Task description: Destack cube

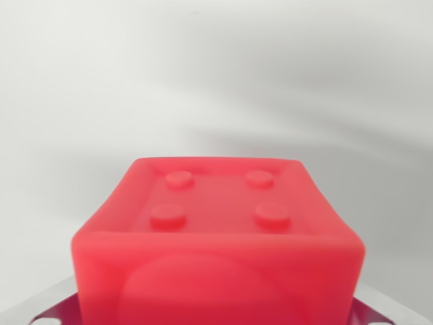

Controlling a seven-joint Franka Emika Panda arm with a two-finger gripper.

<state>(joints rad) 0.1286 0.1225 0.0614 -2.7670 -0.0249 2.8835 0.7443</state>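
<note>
A red cube [216, 237] fills the lower middle of the wrist view, very close to the camera. The face turned up has a raised rim and four round studs, and the near face has a shallow round hollow. Grey metal pieces, seemingly of my gripper, show under the cube at the bottom left [47, 308] and the bottom right [385, 310]. The cube hides the fingers, so their hold on it does not show. No second cube is in view.
Behind the cube lies a plain white surface [216, 74] with soft grey shadows across it.
</note>
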